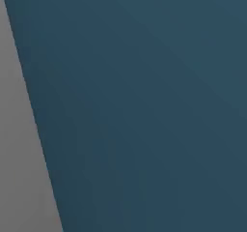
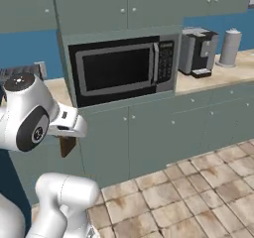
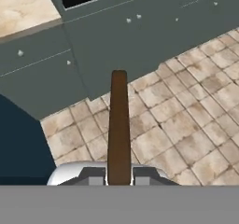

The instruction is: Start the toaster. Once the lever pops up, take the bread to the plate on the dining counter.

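Bread [image 3: 118, 125] stands edge-on between the closed fingers of the gripper [image 3: 118, 181], clamped firmly and reaching out ahead of the hand over the tiled floor [image 3: 186, 125]. Carrying it well likely means keeping this squeeze steady and the slice clear of the cabinet fronts [image 3: 140, 36] beyond.

microwave [image 2: 121, 69] built-in | coffee machine [image 2: 198, 52] (right of it) | tiled floor [image 2: 198, 192]

Your left base view sits tight against a dark blue wall [image 1: 144, 105], while your right base view and hand view share the grey-green cabinets [image 2: 149, 128] and tiled floor [image 3: 186, 125].
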Motion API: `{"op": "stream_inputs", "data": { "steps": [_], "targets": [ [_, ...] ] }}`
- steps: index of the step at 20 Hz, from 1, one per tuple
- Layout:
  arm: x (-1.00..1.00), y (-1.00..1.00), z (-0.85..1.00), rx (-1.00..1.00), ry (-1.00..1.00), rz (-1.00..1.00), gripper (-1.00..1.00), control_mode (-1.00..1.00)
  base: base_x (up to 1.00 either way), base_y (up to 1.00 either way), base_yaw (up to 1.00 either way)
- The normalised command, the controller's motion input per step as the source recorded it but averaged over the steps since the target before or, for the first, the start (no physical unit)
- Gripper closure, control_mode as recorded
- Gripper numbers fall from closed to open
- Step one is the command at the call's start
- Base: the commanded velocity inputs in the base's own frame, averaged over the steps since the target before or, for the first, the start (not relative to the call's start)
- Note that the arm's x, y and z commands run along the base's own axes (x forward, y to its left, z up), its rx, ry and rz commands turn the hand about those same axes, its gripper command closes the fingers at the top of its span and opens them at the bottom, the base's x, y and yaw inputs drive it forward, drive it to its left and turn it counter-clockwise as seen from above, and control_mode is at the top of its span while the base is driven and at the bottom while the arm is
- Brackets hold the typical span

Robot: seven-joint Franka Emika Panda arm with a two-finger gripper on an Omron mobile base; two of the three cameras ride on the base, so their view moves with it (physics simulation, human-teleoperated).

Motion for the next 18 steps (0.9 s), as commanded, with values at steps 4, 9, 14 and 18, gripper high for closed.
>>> {"op": "stream_inputs", "data": {
  "steps": [4, 9, 14, 18],
  "targets": [
    [0.00, 0.00, 0.00, 0.00, 0.00, 0.00, 1.00, 1.00, -0.11, -0.40, -0.75],
    [0.00, 0.00, 0.00, 0.00, 0.00, 0.00, 1.00, 1.00, 0.00, -0.25, -0.77],
    [0.00, 0.00, 0.00, 0.00, 0.00, 0.00, 1.00, 1.00, 0.00, -0.17, -0.76],
    [0.00, 0.00, 0.00, 0.00, 0.00, 0.00, 1.00, 1.00, 0.00, -0.35, -0.75]
  ]
}}
